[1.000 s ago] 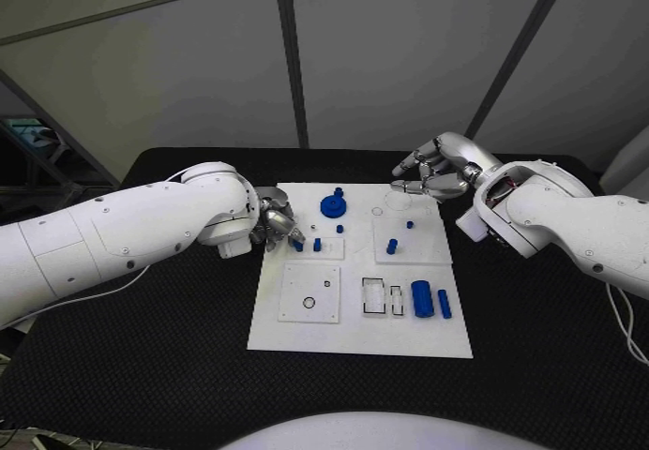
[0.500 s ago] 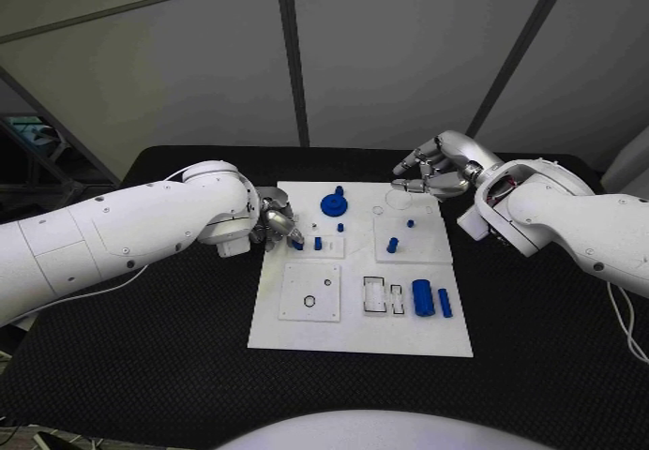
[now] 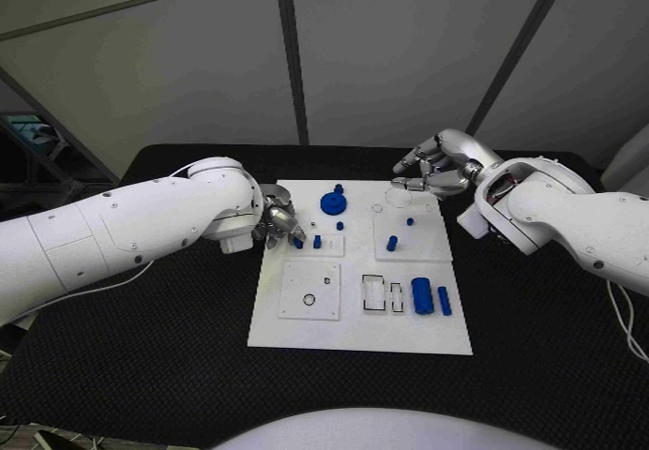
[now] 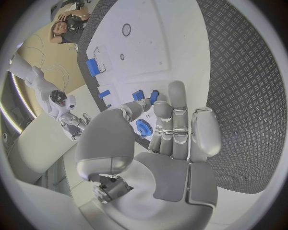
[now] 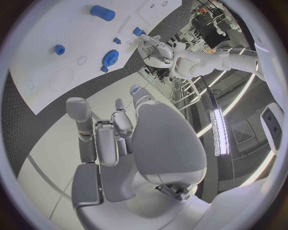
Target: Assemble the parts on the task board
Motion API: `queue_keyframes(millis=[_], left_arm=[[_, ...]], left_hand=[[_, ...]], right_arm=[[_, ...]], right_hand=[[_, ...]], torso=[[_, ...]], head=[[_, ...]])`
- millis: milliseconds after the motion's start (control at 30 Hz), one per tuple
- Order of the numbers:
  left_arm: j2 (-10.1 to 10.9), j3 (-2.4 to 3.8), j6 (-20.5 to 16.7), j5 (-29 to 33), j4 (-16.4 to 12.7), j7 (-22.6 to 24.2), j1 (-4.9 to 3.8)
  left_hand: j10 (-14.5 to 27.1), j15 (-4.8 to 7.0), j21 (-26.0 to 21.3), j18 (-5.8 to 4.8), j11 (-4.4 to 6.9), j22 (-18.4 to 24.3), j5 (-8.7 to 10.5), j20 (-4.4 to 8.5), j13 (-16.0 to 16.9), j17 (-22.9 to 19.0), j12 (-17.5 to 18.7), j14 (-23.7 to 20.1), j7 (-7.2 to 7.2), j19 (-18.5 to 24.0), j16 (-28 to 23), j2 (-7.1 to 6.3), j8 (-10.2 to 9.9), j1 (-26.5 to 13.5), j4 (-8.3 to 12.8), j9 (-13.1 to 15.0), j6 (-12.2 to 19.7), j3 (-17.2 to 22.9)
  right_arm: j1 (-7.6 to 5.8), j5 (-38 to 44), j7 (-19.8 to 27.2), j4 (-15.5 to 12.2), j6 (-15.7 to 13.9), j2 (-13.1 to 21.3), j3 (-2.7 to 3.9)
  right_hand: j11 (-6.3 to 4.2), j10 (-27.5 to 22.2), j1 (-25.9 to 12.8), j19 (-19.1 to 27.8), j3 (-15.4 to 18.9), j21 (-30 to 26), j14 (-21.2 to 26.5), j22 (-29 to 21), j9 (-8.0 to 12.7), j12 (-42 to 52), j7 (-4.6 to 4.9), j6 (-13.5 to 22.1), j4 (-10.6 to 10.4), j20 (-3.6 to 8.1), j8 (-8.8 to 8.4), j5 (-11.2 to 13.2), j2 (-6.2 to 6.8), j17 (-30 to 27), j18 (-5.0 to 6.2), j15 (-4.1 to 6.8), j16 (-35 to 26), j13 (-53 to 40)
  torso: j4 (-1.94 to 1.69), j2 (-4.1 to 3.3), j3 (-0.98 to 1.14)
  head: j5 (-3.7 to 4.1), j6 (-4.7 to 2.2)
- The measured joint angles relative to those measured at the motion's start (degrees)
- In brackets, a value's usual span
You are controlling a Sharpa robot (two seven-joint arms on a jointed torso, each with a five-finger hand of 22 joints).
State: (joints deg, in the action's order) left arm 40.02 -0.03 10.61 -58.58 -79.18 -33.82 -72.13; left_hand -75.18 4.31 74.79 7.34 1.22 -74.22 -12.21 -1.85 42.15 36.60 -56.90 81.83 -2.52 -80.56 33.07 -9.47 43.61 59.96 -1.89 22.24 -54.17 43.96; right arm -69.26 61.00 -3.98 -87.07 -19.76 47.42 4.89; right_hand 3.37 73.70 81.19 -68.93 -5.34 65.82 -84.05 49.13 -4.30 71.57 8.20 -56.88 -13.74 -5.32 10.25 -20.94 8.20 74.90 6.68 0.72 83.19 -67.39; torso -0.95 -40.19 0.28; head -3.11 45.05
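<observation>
The white task board point(image 3: 358, 333) lies mid-table. My left hand point(image 3: 278, 223) hovers at the board's left edge, fingers curled in and nearly closed. Its fingertips point(image 4: 162, 108) end right beside two short blue pegs point(image 3: 297, 243) point(image 4: 154, 97) standing in a small plate; I cannot tell whether they touch. A blue gear point(image 3: 333, 202) point(image 4: 143, 128) sits just beyond that hand. My right hand point(image 3: 430, 173) point(image 5: 114, 143) hangs over the board's far right corner, fingers curled in, holding nothing. Two more blue pegs point(image 3: 392, 246) stand on the right plate.
A thick blue cylinder point(image 3: 422, 297) point(image 5: 102, 12) and a slim blue bar point(image 3: 444, 301) lie at the board's near right, beside two rectangular slots point(image 3: 373, 292). A plate with round holes point(image 3: 309, 291) is at the near left. Black matting point(image 3: 162, 356) surrounds the board.
My left arm has barely moved, its hand still by the pegs. The right hand has not moved.
</observation>
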Motion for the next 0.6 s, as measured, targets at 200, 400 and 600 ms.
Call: queue_keyframes(millis=[200, 400, 600], left_arm=[[-0.5, 0.04, 0.7, 0.0, 0.6, -0.4, -0.06], [-0.7, 0.06, 1.1, 0.0, 0.9, -0.6, -0.09], [-0.9, -0.04, 1.4, 0.0, 1.0, -0.7, 0.03]], left_hand=[[-0.3, 0.05, 0.3, -0.01, 0.33, -0.4, 0.02, 0.20, 0.2, 0.0, -0.3, 0.0, 0.51, -0.2, 0.0, 0.21, 0.5, -1.0, 0.3, 0.5, -0.1, -0.2], [-0.7, 0.23, 0.7, 0.01, 0.34, -0.7, 0.04, 0.38, 0.8, 0.1, -0.6, 0.2, 0.87, -0.4, 0.0, 0.34, 0.9, -1.4, 1.2, 1.1, -0.5, -0.6], [-2.3, 0.41, 0.9, 0.02, 1.82, -0.7, 0.11, 0.41, 1.2, 0.1, -1.0, 0.0, 1.73, -0.8, 0.0, 0.35, 1.0, -2.8, 2.4, 1.5, -1.3, -1.7]], right_arm=[[0.00, 0.0, 0.0, -0.1, 0.0, 0.1, 0.00], [0.00, 0.0, 0.0, -0.1, 0.1, 0.1, 0.00], [0.00, 0.0, 0.0, -0.1, 0.2, 0.0, 0.00]], right_hand=[[0.00, 0.0, 0.0, 0.0, 0.0, 0.0, 0.0, 0.0, 0.0, 0.0, 0.00, 0.0, 0.0, 0.00, 0.00, -0.2, 0.00, 0.0, 0.00, 0.00, 0.0, 0.0], [0.00, 0.0, 0.0, 0.0, 0.0, 0.0, 0.0, -0.1, 0.1, 0.0, 0.00, 0.0, 0.0, 0.00, 0.00, -0.3, 0.00, 0.0, 0.00, 0.00, 0.0, 0.1], [0.00, 0.0, 0.0, 0.0, 0.0, 0.0, 0.0, -0.1, 0.0, 0.0, 0.00, 0.0, 0.0, 0.00, 0.00, -0.3, 0.00, 0.0, 0.00, 0.00, -0.2, 0.1]], torso=[[0.01, 0.02, 0.01], [0.01, 0.04, -0.01], [-0.04, 0.05, -0.05]], head=[[0.18, 0.08], [0.24, 0.13], [0.32, 0.16]])
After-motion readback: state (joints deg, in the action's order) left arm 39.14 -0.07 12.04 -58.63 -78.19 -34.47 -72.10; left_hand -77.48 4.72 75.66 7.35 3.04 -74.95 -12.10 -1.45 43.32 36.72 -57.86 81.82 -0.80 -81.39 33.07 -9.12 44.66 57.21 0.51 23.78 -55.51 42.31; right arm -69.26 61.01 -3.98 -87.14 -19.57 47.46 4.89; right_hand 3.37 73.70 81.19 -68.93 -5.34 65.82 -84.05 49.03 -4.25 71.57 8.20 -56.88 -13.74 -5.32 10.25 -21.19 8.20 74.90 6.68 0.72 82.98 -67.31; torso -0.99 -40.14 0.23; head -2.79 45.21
